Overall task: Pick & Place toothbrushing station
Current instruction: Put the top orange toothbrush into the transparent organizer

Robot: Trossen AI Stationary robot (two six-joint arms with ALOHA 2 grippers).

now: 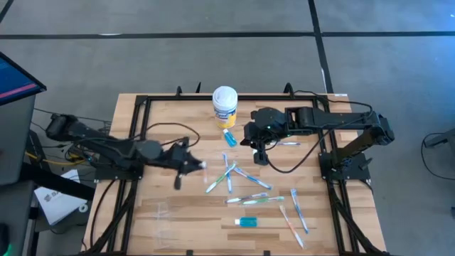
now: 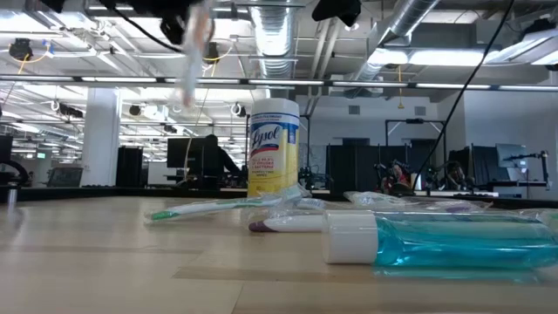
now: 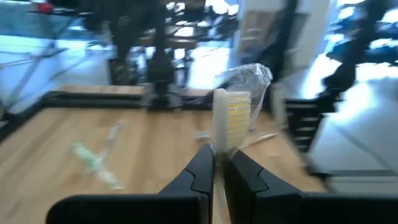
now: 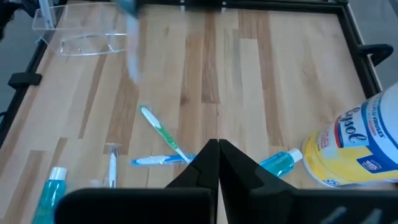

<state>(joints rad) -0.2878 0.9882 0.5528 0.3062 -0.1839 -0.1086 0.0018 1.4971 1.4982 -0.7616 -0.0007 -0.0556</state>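
My left gripper [image 1: 192, 165] hangs above the table's left half, shut on a white toothbrush [image 3: 229, 115] in a clear wrapper. Its blurred shape [image 2: 194, 48] shows high in the low view. Several toothbrushes [image 1: 229, 176] lie flat and scattered on the wood in the middle and near right. One teal toothpaste tube [image 1: 229, 137] lies near the canister, and another [image 1: 247, 222] lies near the front edge. My right gripper [image 1: 260, 153] hovers shut over the far middle, above the table, with nothing in it. My left gripper pinches the toothbrush's handle just below the head [image 3: 219, 142] between its two fingers [image 3: 202, 171]. The bristled head and the loose end of the wrapper [image 3: 249, 76] stick out past the fingertips. The brush is lifted clear of the table.
A white and yellow wipes canister [image 1: 225, 107] stands at the far middle. A clear plastic holder [image 4: 84, 38] sits on the near left part of the table. A black frame [image 1: 135, 114] runs around the tabletop. A bare stretch of wood [image 1: 156, 131] lies at the far left.
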